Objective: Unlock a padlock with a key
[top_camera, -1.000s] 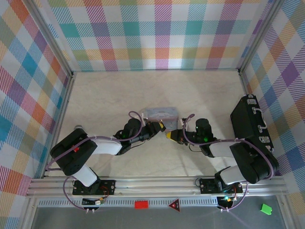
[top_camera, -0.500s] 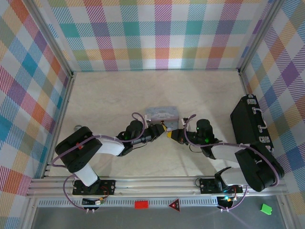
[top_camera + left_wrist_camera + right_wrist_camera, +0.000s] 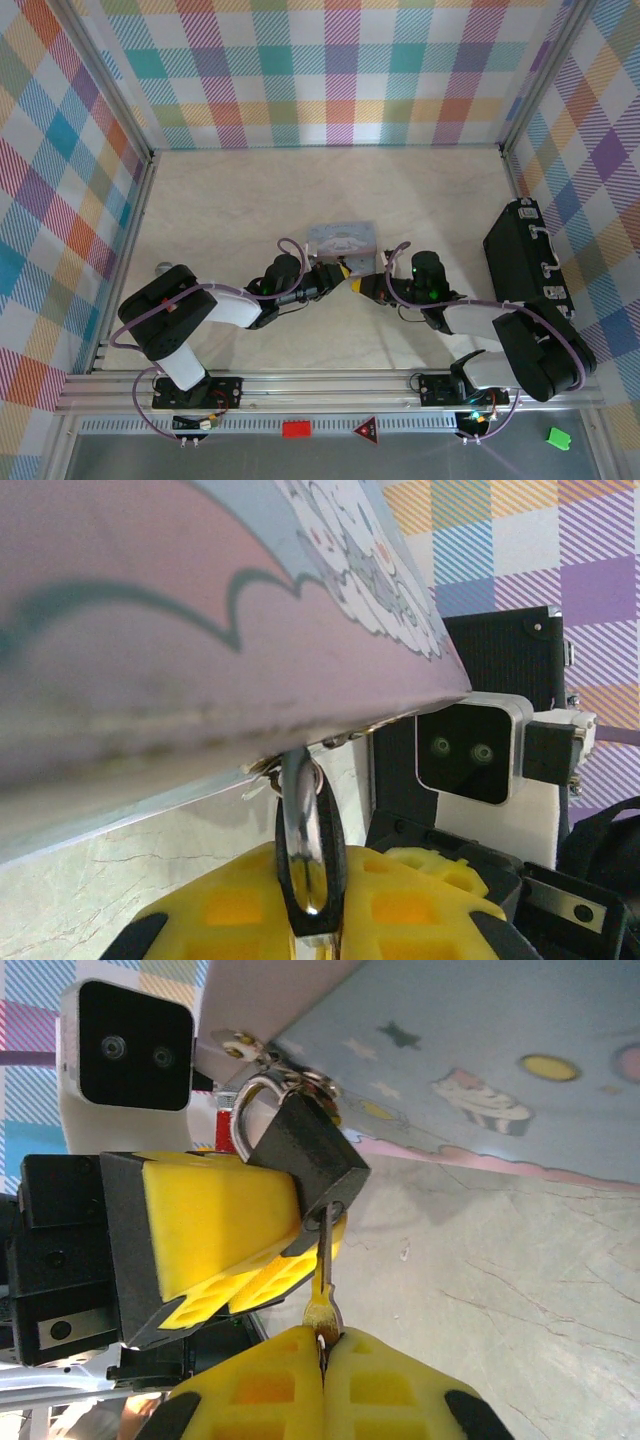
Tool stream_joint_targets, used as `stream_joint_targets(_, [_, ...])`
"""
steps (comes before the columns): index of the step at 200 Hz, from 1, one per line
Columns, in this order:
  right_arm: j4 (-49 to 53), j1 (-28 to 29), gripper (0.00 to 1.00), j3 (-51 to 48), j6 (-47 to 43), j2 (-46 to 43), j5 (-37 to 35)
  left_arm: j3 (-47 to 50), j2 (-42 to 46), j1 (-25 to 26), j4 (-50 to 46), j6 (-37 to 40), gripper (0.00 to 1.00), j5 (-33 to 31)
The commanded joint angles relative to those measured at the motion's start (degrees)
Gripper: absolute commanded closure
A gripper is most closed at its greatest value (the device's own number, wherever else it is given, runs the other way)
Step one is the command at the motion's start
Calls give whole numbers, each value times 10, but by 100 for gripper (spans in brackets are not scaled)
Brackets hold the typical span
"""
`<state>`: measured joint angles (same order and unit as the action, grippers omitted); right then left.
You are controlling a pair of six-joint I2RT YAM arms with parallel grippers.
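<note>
Insertion is now achieved: the thin grey metal key (image 3: 323,1265), clamped by the right end effector (image 3: 322,1348), is seated in the small black padlock (image 3: 305,1155), gripped by the left end effector (image 3: 310,905) at the pastel tin (image 3: 520,1060); turning is due.

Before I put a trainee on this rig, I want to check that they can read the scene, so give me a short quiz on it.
1. Which fingers grip the key?
2. True or false: the padlock lies loose on the table.
3. The padlock's shackle hangs from: A the clasp of the tin; B a case handle; C nothing.

Key
1. The right fingers, shut on its head, with the blade reaching the padlock's underside.
2. False: the left fingers clamp its body.
3. A.
</note>
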<state>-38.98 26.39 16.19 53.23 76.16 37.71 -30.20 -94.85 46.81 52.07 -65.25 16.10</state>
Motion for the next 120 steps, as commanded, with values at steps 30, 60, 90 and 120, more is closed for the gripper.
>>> stream_joint_targets(30, [-37,-33,100,31,-5,30,12,10,38,14,-37,5,92,43])
stream_joint_targets(60, [-62,-33,100,31,9,42,16,6,42,15,-46,8,93,45])
stream_joint_targets(90, [-88,-32,100,31,26,52,24,-2,30,18,-38,8,94,51])
stream_joint_targets(120, [-95,-33,100,34,38,55,23,-7,27,23,-40,9,95,51])
